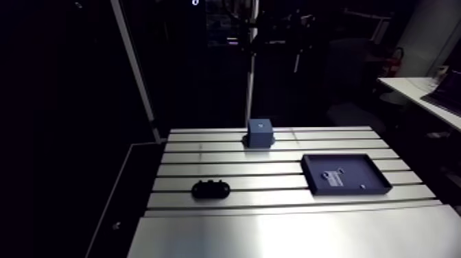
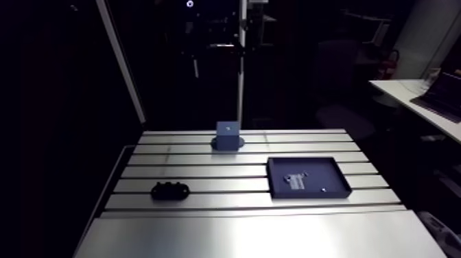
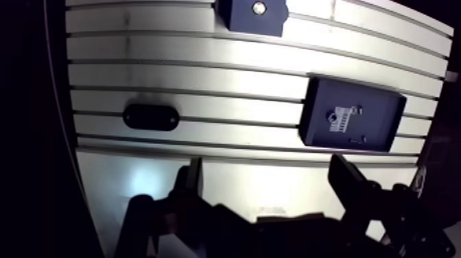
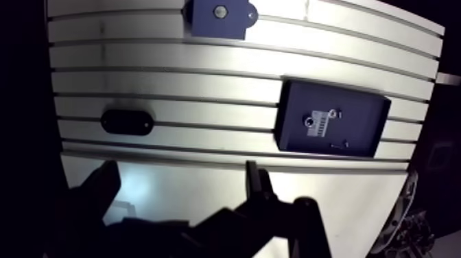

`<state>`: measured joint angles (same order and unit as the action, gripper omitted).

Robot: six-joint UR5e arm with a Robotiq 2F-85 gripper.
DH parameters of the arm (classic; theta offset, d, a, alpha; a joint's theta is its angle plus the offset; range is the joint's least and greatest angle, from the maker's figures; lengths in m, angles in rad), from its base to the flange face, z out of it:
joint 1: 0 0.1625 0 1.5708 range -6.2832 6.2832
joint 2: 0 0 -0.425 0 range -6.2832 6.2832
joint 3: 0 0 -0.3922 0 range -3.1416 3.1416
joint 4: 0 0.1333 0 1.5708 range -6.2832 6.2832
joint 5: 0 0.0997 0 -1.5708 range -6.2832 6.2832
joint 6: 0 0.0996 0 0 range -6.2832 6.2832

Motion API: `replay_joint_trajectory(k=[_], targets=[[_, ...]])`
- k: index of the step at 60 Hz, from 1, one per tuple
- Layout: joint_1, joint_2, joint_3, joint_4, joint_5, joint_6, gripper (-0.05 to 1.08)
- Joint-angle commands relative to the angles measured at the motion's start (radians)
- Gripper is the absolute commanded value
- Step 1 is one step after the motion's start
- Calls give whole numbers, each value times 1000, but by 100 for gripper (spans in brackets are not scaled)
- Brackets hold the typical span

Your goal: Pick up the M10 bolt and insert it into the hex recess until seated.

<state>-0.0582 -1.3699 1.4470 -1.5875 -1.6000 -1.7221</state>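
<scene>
Bolt (image 4: 310, 121) tiny, round pale head, inside dark tray (image 4: 363, 113); gripper (image 3: 267, 168) spread wide, well apart from it.

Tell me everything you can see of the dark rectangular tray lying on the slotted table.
The dark rectangular tray looks like matte plastic. It is shallow, with a low raised rim all round and square corners. It lies flat and upright on the slotted aluminium table, resting over some of its slots. On its floor sit a pale patterned patch and a few small bright bits, too small to identify. Besides these, nothing but the table touches it.
</scene>
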Motion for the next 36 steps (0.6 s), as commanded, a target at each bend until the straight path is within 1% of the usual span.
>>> replay_joint_trajectory(k=[1,16,22,36], targets=[[3,-64,16,15,10,8,0],[0,-107,41,13,12,8,0],[5,-132,48,16,16,8,0],[5,-143,33,46,18,13,0]])
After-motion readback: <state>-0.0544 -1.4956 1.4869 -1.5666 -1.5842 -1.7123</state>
